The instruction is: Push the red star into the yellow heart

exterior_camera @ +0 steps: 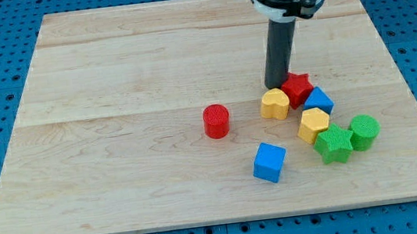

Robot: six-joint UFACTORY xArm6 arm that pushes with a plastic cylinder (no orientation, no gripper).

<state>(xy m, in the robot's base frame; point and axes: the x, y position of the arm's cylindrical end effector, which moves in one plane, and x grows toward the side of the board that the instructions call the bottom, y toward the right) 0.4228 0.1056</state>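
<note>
The red star [297,89] sits right of centre in the frame, and the yellow heart [275,104] lies just to its lower left, the two apparently touching already. My tip [277,85] comes down at the star's upper left edge, just above the heart, so close to both that I cannot tell which it touches. The rod has no jaws and holds nothing; it only pushes. Judging from this, the step in hand is the closing push, and the task looks nearly or fully done. If more contact is wanted, the next move calls for bringing the tip round to the star's right side and nudging it leftward and downward in the frame, gently, so the heart does not skid away. Crowding matters: a blue block [318,101] lies at the star's lower right, with a yellow block [313,125], a green star [334,144] and a green cylinder [364,131] below. A red cylinder [216,121] and a blue cube [269,162] stand apart to the left. No brand, label or writing can be read anywhere.
</note>
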